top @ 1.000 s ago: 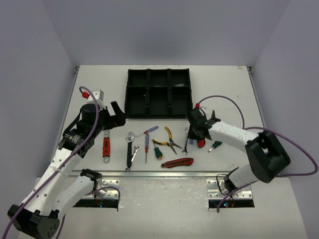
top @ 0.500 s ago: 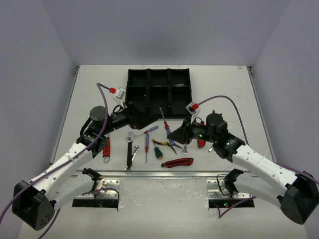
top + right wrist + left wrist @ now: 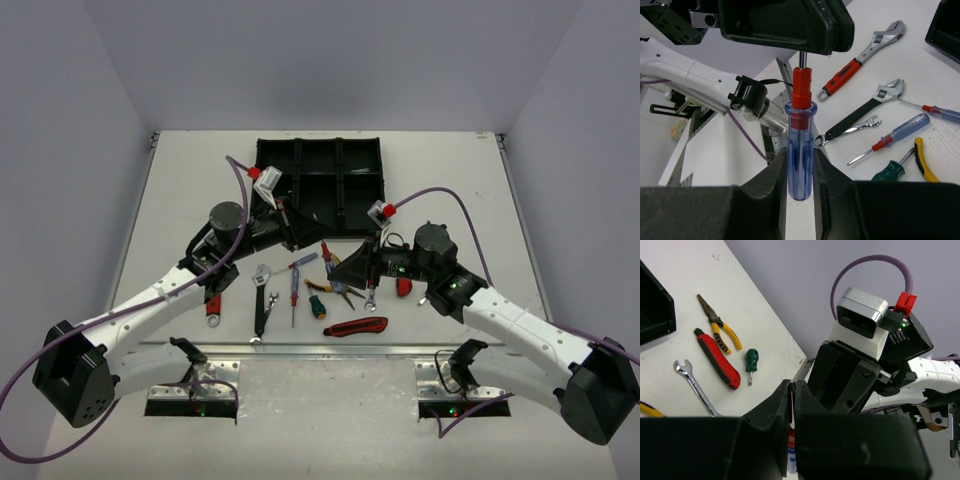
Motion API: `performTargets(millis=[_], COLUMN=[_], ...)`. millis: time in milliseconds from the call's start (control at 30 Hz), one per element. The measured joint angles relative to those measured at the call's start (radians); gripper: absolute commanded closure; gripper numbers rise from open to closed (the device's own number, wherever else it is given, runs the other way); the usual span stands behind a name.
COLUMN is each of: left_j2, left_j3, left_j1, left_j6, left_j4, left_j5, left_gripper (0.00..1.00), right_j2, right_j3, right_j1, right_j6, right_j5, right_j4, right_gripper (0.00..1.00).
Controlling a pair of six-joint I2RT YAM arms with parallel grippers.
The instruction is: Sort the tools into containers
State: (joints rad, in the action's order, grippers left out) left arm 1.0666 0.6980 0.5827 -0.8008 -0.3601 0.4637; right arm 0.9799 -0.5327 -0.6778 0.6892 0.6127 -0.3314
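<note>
A blue-handled screwdriver (image 3: 800, 160) with a red collar hangs in the air between my two arms. My right gripper (image 3: 800, 172) is shut on its handle. My left gripper (image 3: 792, 390) is shut on its thin metal shaft, just beyond the red collar. From above, the screwdriver (image 3: 326, 258) sits between the left gripper (image 3: 315, 243) and right gripper (image 3: 336, 272), in front of the black tray (image 3: 262, 150). Most of the shaft is hidden inside the left jaws.
On the table lie a red-handled wrench (image 3: 213, 298), a black-handled wrench (image 3: 261, 295), a small spanner (image 3: 270, 310), another blue screwdriver (image 3: 294, 292), a green screwdriver (image 3: 317, 305), yellow pliers (image 3: 340, 285), a red utility knife (image 3: 355, 326) and a silver spanner (image 3: 371, 290).
My left arm swung right to meet the right arm, and its jaws closed from wide open onto the screwdriver's shaft. The right gripper lifted the screwdriver off the table and kept its grip.
</note>
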Motion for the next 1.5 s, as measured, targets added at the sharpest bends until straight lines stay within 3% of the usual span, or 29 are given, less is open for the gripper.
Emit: performTargets(millis=[33, 67, 100, 200, 333, 500, 733, 833, 1067, 1433, 1500], left_j2=[0.01, 0.019, 0.027, 0.043, 0.122, 0.368, 0.772, 0.941, 1.137, 1.265, 1.291], left_j3=[0.015, 0.027, 0.037, 0.083, 0.263, 0.582, 0.998, 1.181, 1.36, 1.421, 1.422], left_j1=[0.01, 0.018, 0.021, 0.03, 0.037, -0.011, -0.214, -0.284, -0.397, -0.391, -0.391], left_j6=[0.008, 0.015, 0.018, 0.04, 0.102, 0.164, 0.221, 0.257, 0.28, 0.295, 0.293], left_j4=[-0.001, 0.001, 0.004, 0.082, 0.333, 0.585, 0.77, 0.752, 0.712, 0.588, 0.591], left_j5=[-0.003, -0.009, -0.016, -0.087, -0.349, -0.704, -0.974, -1.004, -0.931, -0.862, -0.843], left_gripper=[1.0, 1.0, 1.0, 1.0, 1.0, 1.0, 1.0, 1.0, 1.0, 1.0, 0.93], right_j2=[0.002, 0.001, -0.003, -0.026, -0.098, -0.251, -0.412, -0.426, -0.425, -0.364, -0.35], right_j3=[0.0, 0.0, 0.0, -0.004, -0.035, -0.05, -0.046, -0.038, -0.024, -0.024, -0.024], right_j1=[0.0, 0.0, 0.0, -0.003, -0.011, -0.008, -0.006, -0.006, -0.006, -0.006, -0.006], right_j6=[0.004, 0.007, 0.009, 0.011, 0.016, 0.03, 0.014, 0.003, -0.053, -0.083, -0.084], right_j5=[-0.002, -0.006, -0.013, -0.079, -0.332, -0.646, -0.807, -0.824, -0.859, -0.864, -0.863], right_j4=[-0.005, -0.009, -0.009, 0.025, 0.219, 0.444, 0.566, 0.61, 0.682, 0.693, 0.694], right_gripper=[0.86, 0.52, 0.02, 0.01, 0.01, 0.01, 0.01, 0.01, 0.01, 0.01, 0.01])
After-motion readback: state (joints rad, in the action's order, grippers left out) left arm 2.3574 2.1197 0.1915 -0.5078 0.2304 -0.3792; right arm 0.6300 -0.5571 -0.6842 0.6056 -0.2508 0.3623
